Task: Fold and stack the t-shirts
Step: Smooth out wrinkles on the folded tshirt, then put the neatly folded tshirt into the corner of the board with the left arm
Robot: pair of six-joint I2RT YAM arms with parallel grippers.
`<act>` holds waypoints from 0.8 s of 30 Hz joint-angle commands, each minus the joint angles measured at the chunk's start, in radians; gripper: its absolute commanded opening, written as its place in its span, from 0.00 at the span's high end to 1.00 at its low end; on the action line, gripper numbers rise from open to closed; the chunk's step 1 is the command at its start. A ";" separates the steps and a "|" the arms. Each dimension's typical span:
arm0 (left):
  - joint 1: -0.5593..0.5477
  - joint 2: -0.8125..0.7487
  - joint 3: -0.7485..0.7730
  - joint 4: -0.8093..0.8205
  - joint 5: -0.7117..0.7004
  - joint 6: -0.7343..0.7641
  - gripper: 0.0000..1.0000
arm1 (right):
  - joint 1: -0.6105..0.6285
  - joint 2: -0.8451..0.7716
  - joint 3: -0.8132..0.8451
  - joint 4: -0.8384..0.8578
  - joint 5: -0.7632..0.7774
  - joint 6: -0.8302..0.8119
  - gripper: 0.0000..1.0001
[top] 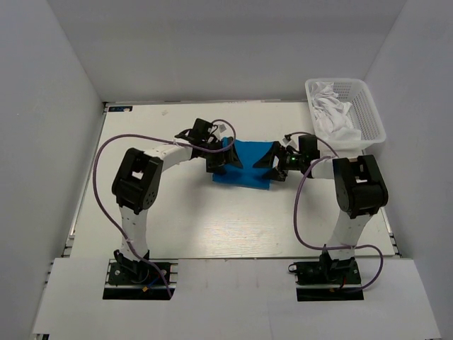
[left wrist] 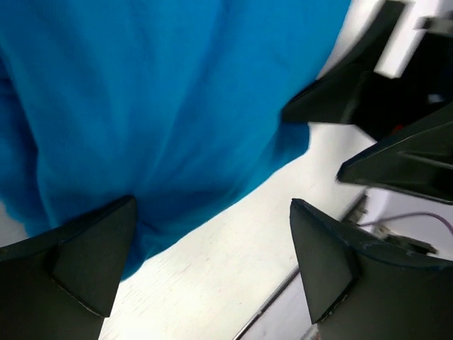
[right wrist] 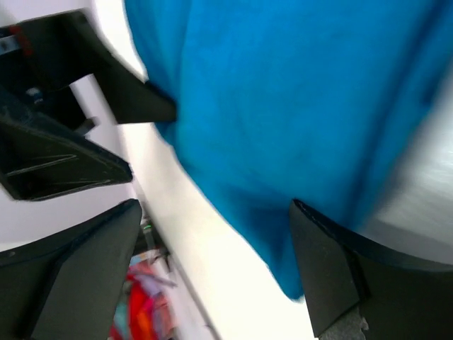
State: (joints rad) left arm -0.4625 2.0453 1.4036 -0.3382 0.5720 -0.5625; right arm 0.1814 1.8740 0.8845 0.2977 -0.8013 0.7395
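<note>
A folded blue t-shirt lies on the white table, towards the back middle. My left gripper is open at the shirt's left edge, its jaws wide apart over the cloth and bare table in the left wrist view. My right gripper is open at the shirt's right edge, facing the left one; in the right wrist view its jaws straddle the shirt's edge. The blue shirt fills part of both the left wrist view and the right wrist view. Neither gripper holds anything.
A white plastic basket with white t-shirts in it stands at the back right. White walls close in the table on three sides. Purple cables loop from both arms over the table.
</note>
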 commanded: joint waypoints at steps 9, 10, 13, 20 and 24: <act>0.010 -0.181 0.123 -0.214 -0.285 0.108 0.00 | -0.008 -0.309 0.127 -0.434 0.108 -0.301 0.10; 0.010 -0.181 0.132 -0.234 -0.366 0.108 0.00 | -0.008 -0.320 0.105 -0.425 0.105 -0.304 0.10; 0.010 -0.131 0.190 -0.324 -0.498 0.098 0.00 | -0.008 -0.363 0.097 -0.465 0.108 -0.315 0.10; -0.004 0.050 0.357 -0.456 -0.621 0.107 0.15 | -0.008 -0.385 0.134 -0.558 0.160 -0.360 0.10; -0.013 0.101 0.327 -0.423 -0.580 0.098 0.28 | -0.010 -0.395 0.139 -0.566 0.175 -0.362 0.10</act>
State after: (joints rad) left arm -0.4587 2.1502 1.7283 -0.7292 0.0055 -0.4618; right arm 0.1764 1.5135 0.9855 -0.2359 -0.6483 0.4088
